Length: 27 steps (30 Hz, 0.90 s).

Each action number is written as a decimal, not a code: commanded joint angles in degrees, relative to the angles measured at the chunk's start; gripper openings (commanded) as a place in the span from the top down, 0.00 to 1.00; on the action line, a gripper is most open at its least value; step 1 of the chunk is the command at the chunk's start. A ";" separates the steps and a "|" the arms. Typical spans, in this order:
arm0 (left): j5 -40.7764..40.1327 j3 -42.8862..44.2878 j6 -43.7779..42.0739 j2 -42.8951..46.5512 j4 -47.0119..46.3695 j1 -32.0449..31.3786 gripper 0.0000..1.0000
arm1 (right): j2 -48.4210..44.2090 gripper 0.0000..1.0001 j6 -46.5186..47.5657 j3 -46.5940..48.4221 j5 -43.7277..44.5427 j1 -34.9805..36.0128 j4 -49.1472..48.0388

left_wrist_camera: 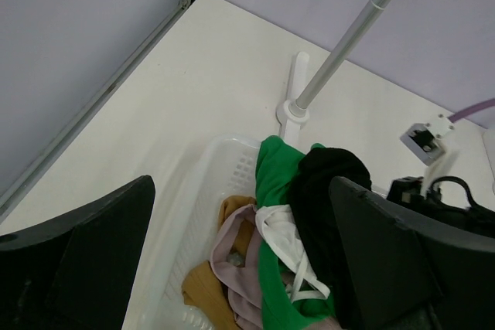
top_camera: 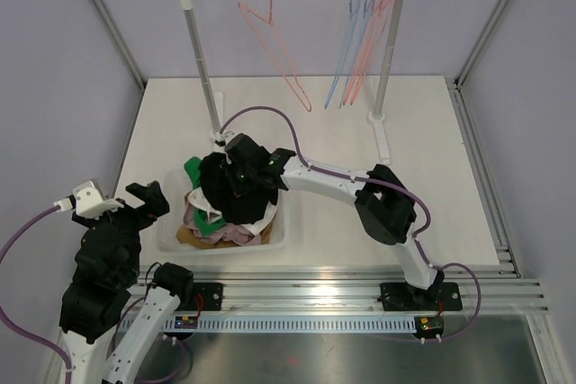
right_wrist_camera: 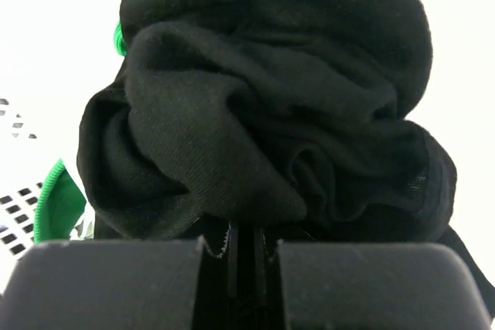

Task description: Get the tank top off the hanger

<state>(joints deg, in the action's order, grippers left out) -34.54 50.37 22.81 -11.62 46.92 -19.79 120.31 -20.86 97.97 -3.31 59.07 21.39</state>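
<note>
The black tank top (top_camera: 225,191) lies bunched on top of a pile of clothes in a white basket (top_camera: 167,238). My right gripper (top_camera: 243,166) reaches over the pile and is shut on the black cloth. In the right wrist view the tank top (right_wrist_camera: 263,98) fills the frame, with a fold pinched where the right gripper (right_wrist_camera: 241,241) closes. An empty pink hanger (top_camera: 274,38) hangs tilted on the rail. My left gripper (top_camera: 137,200) stands open to the left of the basket, holding nothing. In its own view the left gripper (left_wrist_camera: 241,191) looks out nearly level across the table, with the tank top (left_wrist_camera: 325,183) beyond it.
The basket (left_wrist_camera: 193,214) also holds green (left_wrist_camera: 274,191), white, pink and mustard garments. A white clothes rack (top_camera: 202,69) stands at the back of the table, with several blue and pink hangers (top_camera: 364,33) at its right end. Purple walls enclose the table.
</note>
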 commanded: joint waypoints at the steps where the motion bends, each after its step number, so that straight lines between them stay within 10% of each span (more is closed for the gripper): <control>1: -1.31 0.26 0.40 -0.69 -1.65 0.19 0.01 | 7.37 1.00 -0.49 7.84 -5.20 0.26 3.91; 22: -3.16 0.52 0.92 -1.56 -1.21 0.81 0.01 | 12.52 0.99 -12.10 5.39 8.65 5.44 7.44; 27: -4.92 1.05 1.62 -2.80 -0.51 2.73 0.01 | -0.92 0.61 -9.81 3.55 14.29 5.44 8.32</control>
<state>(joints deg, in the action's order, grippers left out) -36.73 50.39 23.24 -13.28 47.27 -18.44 126.23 -32.99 104.42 5.56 63.72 19.62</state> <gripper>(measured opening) 0.988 0.339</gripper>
